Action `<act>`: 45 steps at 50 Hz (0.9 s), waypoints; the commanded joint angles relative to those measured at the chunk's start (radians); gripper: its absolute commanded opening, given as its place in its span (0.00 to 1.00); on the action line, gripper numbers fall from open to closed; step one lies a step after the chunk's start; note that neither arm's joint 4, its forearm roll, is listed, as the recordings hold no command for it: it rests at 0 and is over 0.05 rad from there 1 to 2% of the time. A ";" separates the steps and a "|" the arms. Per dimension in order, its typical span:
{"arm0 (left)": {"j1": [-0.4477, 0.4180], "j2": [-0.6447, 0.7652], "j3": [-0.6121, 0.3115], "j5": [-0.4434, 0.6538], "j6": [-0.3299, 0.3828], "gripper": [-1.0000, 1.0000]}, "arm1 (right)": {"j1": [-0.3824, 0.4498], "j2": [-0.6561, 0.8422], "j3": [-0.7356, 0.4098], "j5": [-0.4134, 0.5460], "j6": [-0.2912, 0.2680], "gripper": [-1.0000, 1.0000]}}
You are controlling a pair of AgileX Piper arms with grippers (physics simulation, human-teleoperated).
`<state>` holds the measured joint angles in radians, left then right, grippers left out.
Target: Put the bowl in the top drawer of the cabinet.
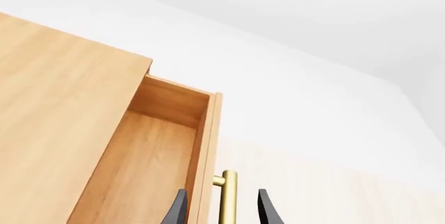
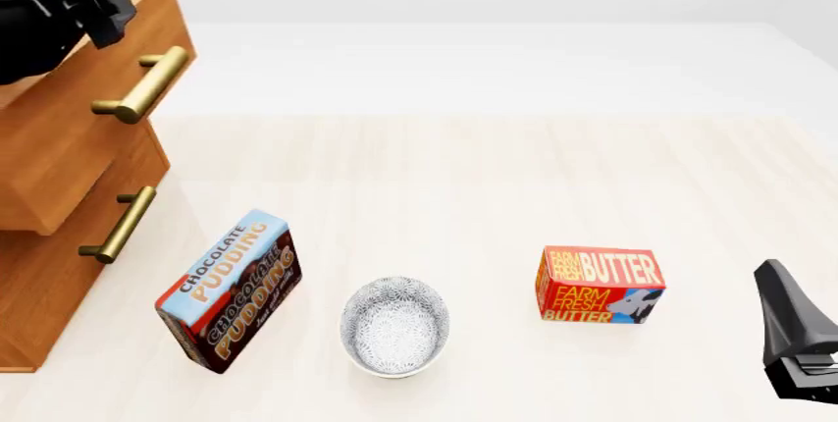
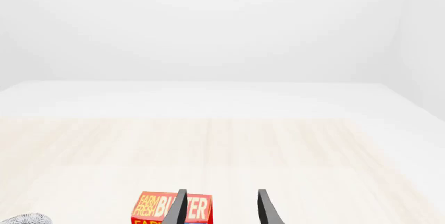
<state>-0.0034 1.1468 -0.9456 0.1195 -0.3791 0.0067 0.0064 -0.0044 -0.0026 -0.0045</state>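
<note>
Top drawer (image 2: 73, 118) is pulled partway out of the cabinet (image 2: 53, 275) in the front view, w/ its inside bare in the left wrist view, so the opening step looks done or nearly so; picking up the bowl (image 2: 395, 326) and dropping it in is all still left. Bowl sits on the table (image 2: 524, 177) at about 6 o'clock in the front view, mouth up, upright (round, so no real long axis; its axis of symmetry runs vertical), between the pudding box (image 2: 232, 290) at its 9 o'clock and the butter box (image 2: 600, 286) at its 3, apart from both. Drawer's long brass handle (image 2: 141, 85) runs slantwise in the front view, and the drawer slides out toward the table's middle. Left gripper (image 1: 221, 208) has its fingers spread at the top of the drawer by the front panel's rim, so it's open, not clamped, holding nothing. Right gripper (image 3: 221, 207) is parked at 4 o'clock near the table edge, fingers parted, empty, pointing past the butter box, w/ the bowl just at the edge of its view.
</note>
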 commanded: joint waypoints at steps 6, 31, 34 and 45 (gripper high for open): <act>-0.059 0.015 0.016 0.009 -0.019 1.00 | 0.000 0.000 0.000 0.000 0.000 1.00; -0.142 -0.007 0.025 0.000 -0.067 1.00 | 0.000 0.000 0.000 0.000 0.000 1.00; -0.149 -0.003 0.023 -0.002 -0.067 1.00 | 0.000 0.000 0.000 0.000 0.000 1.00; -0.171 0.018 0.016 -0.016 -0.068 1.00 | 0.000 0.000 0.000 0.000 0.000 1.00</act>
<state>-0.1516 1.1482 -0.9262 0.1134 -0.4468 0.0066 0.0064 -0.0044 -0.0026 -0.0045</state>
